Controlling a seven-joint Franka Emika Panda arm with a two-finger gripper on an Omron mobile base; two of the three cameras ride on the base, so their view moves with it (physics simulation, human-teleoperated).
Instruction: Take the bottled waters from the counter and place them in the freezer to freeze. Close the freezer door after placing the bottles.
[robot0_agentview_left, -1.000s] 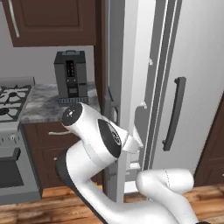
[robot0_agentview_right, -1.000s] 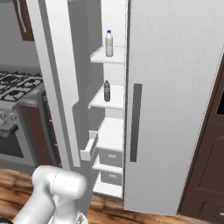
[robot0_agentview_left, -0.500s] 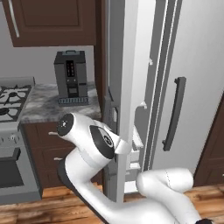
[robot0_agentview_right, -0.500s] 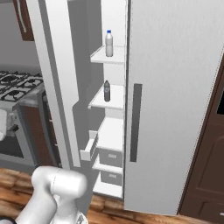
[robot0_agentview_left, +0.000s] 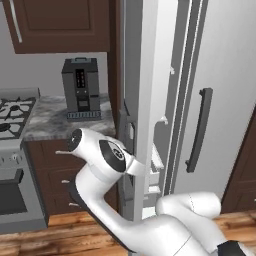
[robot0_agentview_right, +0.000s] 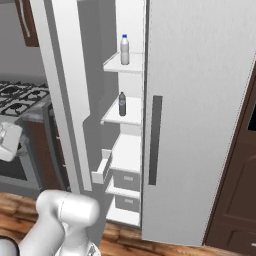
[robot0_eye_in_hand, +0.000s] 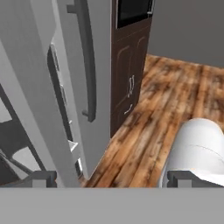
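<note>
The freezer (robot0_agentview_right: 131, 150), the narrow white-lined compartment of the light-grey side-by-side fridge, stands open, with its door (robot0_agentview_left: 142, 100) swung out edge-on toward the base. Both bottled waters rest upright inside: the milky white bottle (robot0_agentview_right: 124, 50) on the upper shelf (robot0_agentview_right: 122, 66) and the clear greyish bottle (robot0_agentview_right: 122, 104) on the shelf below it, each near the shelf's middle, beside the closed fridge door (robot0_agentview_right: 200, 110). Under the 2 shelves lie white drawers (robot0_agentview_right: 125, 180). A dark vertical handle (robot0_agentview_left: 198, 130) runs down the fridge door in the left base view. To the left, the speckled stone surface (robot0_agentview_left: 50, 120) carries a dark coffee machine (robot0_agentview_left: 80, 89), with the gas stove (robot0_agentview_left: 12, 107) beside it and dark brown cabinets above and below. The white arm bends low in front of the open door. In the hand view the claw (robot0_eye_in_hand: 111, 178) is spread wide, its 2 dark tips far apart at the lower edge, gripping nothing; it faces the wood floor (robot0_eye_in_hand: 166, 100), a long dark door handle (robot0_eye_in_hand: 87, 57) and a dark brown cabinet (robot0_eye_in_hand: 129, 70).
</note>
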